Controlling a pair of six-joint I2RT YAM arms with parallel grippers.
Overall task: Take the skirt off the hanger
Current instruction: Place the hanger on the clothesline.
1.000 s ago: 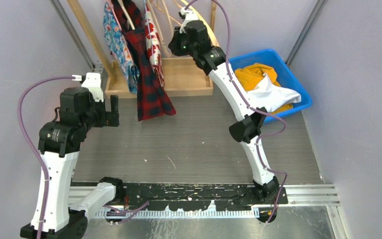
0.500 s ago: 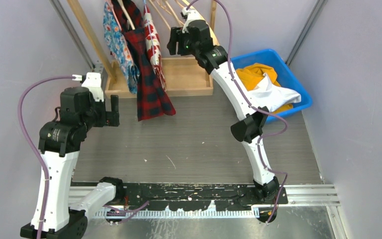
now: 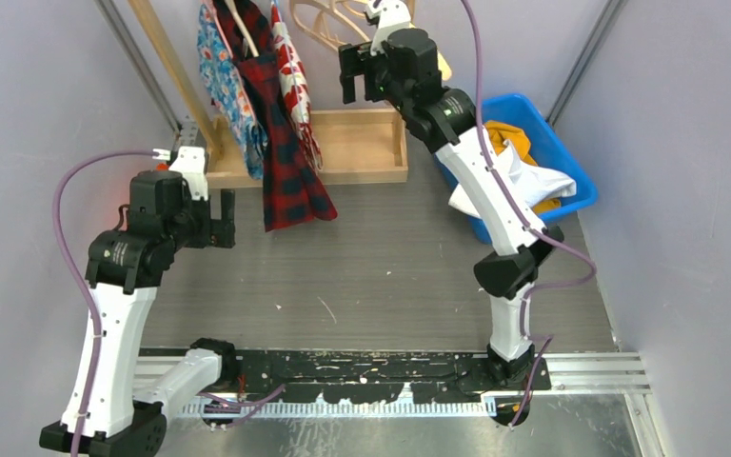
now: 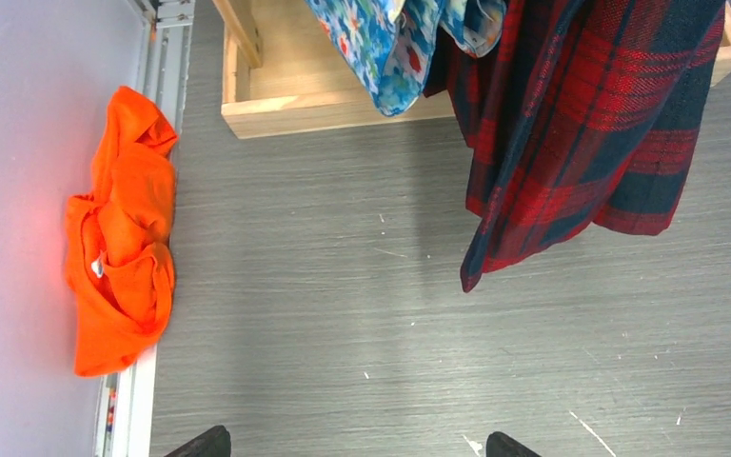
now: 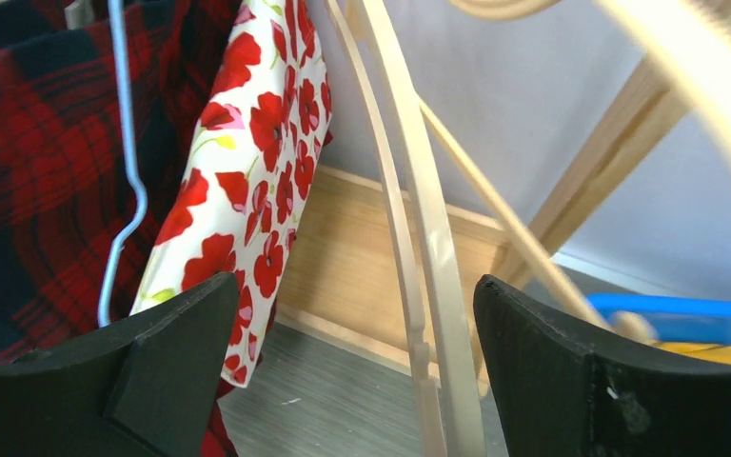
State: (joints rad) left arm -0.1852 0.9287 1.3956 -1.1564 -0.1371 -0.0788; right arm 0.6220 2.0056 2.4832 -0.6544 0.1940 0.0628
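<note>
Three garments hang from the wooden rack: a blue floral one, a red plaid one and a white one with red poppies. I cannot tell which is the skirt. A blue wire hanger shows in front of the plaid cloth. My right gripper is open, high up by the rack. Bare wooden hangers pass between its jaws without touching them. My left gripper is open and empty over the floor, below and left of the plaid hem.
A blue bin holding yellow and white clothes stands at the right, partly behind the right arm. The rack's wooden base sits at the back. An orange cloth lies along the left wall.
The right gripper's jaws have opened wide and the arm has risen and swung right. The wooden hangers now sit free and higher. The left arm shifted slightly right.
</note>
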